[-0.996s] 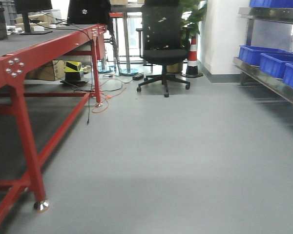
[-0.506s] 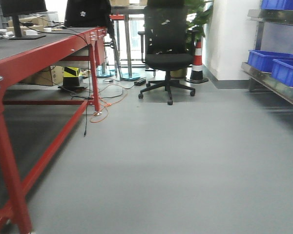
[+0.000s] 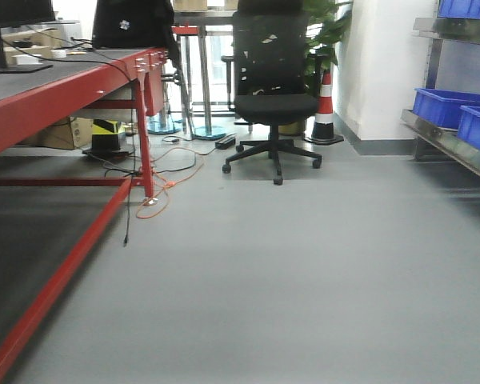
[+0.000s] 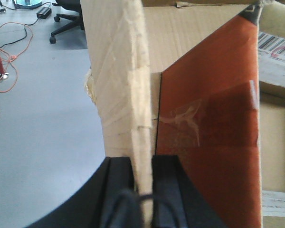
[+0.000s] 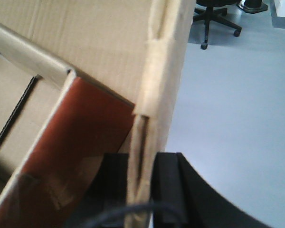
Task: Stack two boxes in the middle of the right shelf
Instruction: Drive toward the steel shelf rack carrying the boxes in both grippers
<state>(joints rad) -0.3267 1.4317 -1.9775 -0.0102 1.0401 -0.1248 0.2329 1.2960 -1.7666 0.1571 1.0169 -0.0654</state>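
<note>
A box [image 4: 190, 33] is held above the floor [image 4: 38, 118], opposite walls clamped by the left end effector [image 4: 142, 178] and right end effector [image 5: 142, 175]; carrying is judged in hand, with an approach to the right shelf [image 3: 452, 146] needed next.

box [image 4: 190, 33]: matt corrugated cardboard | floor [image 3: 304, 280]: smooth, slight sheen | bins [image 3: 444, 106]: glossy plastic
</note>
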